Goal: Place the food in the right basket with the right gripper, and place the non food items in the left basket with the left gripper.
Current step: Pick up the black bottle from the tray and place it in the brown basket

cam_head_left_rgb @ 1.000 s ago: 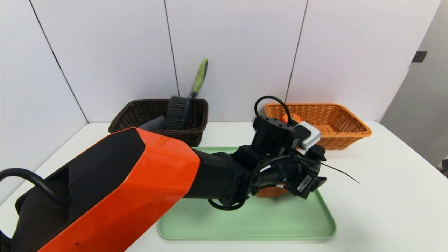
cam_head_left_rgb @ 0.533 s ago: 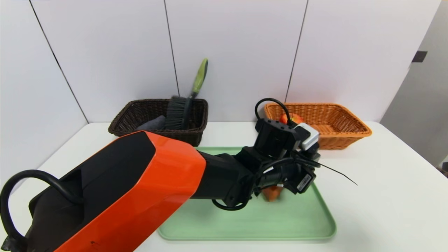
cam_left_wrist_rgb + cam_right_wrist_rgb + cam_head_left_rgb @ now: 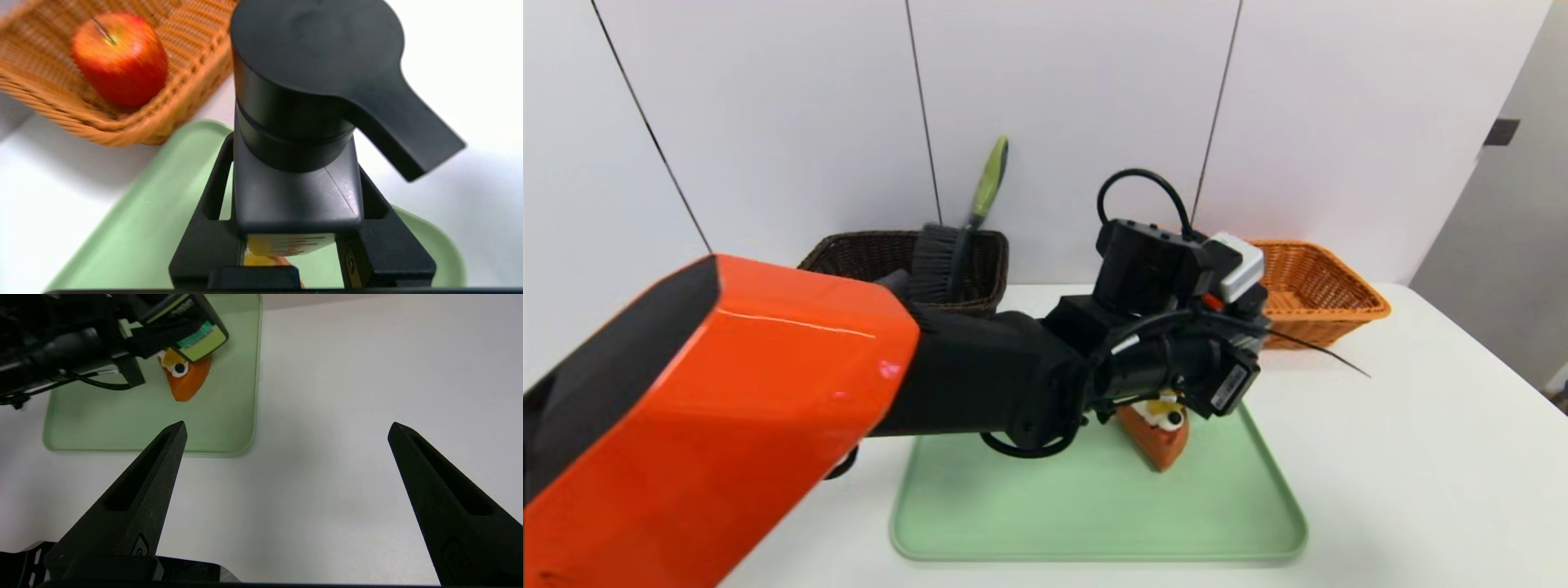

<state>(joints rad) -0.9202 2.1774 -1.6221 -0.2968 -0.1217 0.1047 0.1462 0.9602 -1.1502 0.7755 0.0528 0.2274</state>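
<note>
My left gripper [image 3: 296,192] closed around the black pump bottle [image 3: 298,192], my orange-shelled arm [image 3: 792,351] reaching diagonally across the green tray [image 3: 1094,506]

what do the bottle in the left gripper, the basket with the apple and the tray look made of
Pump bottle: smooth black plastic, probably, given its soft sheen.
Basket: orange wicker, judging by the woven strands; natural or synthetic, unclear.
Tray: likely matte green plastic, evenly coloured.
</note>
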